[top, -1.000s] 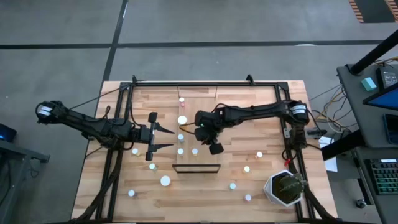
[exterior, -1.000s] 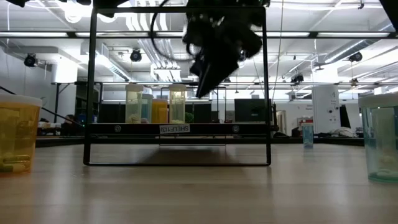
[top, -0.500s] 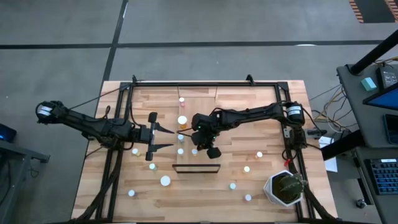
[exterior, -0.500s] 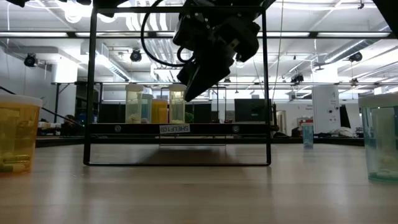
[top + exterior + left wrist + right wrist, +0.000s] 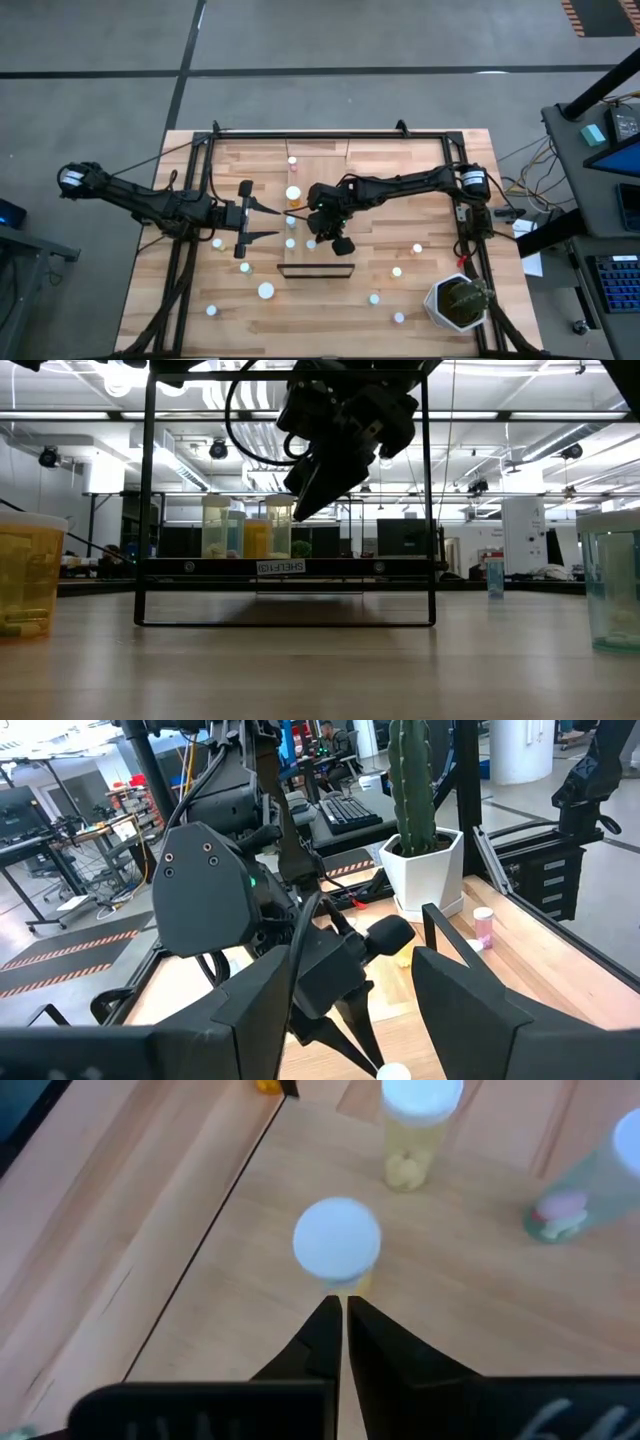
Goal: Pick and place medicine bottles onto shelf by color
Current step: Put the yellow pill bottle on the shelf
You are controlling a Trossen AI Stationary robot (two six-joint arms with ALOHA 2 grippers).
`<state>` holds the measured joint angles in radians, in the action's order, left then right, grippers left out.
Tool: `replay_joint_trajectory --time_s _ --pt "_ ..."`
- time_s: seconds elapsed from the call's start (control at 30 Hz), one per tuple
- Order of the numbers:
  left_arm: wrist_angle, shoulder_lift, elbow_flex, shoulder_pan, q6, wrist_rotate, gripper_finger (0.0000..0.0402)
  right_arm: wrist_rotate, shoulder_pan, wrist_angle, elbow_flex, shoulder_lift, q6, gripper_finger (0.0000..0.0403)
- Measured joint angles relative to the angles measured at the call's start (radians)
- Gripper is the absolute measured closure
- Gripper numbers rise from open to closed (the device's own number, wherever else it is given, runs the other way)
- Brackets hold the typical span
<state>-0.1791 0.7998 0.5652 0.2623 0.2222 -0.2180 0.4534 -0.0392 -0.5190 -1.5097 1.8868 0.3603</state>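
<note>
The right gripper (image 5: 340, 1312) hangs over the middle of the shelf (image 5: 335, 170), and its two dark fingers (image 5: 318, 1330) are pressed together with nothing between them. Their tips sit just beside a small bottle with a white cap (image 5: 337, 1245), which stands upright on the light wood; whether the tips touch it cannot be told. Another white-capped bottle with pale yellow inside (image 5: 417, 1130) stands a little farther off on the same wood, and a clear greenish one (image 5: 585, 1190) stands off to the side. From the level view, the right arm reaches down behind the dark rail frame (image 5: 285, 565), and a few bottles (image 5: 216, 527) stand in a row on the shelf behind it. The left gripper (image 5: 268, 222) waits over the table (image 5: 140, 290) beside the shelf, with its fingers about half open and nothing in them. More small white-capped bottles (image 5: 265, 290) are scattered on the table in front of the shelf, and a green plant in a white pot (image 5: 458, 302) stands at the table's corner.
</note>
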Motion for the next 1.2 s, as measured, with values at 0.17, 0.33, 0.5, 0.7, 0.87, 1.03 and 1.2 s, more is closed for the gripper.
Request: replay_joint_trajectory --time_s 0.17,0.33,0.5,0.7,0.87,1.03,1.2 --pt "0.0 0.0 0.0 0.0 0.0 0.0 0.0207 0.0 0.006 0.026 0.0 0.011 0.003 0.039" --pt "0.0 0.0 0.0 0.0 0.0 0.0 0.0207 -0.001 0.006 0.027 0.0 0.011 0.005 0.039" --pt "0.0 0.0 0.0 0.0 0.0 0.0 0.0207 -0.001 0.009 0.063 -0.001 0.011 0.008 0.039" --pt "0.0 0.0 0.0 0.0 0.0 0.0 0.0207 -0.013 0.001 0.032 -0.001 0.007 0.008 0.039" --pt "0.001 0.0 0.0 0.0 -0.001 0.0 0.0207 -0.059 -0.003 0.019 -0.001 -0.005 0.009 0.039" --pt "0.002 0.0 0.0 0.0 -0.002 0.0 0.0207 -0.153 -0.003 -0.017 -0.004 -0.044 0.044 0.039" --pt "0.002 0.0 0.0 0.0 -0.001 0.0 0.0207 -0.175 -0.012 -0.004 -0.004 -0.116 0.037 0.039"
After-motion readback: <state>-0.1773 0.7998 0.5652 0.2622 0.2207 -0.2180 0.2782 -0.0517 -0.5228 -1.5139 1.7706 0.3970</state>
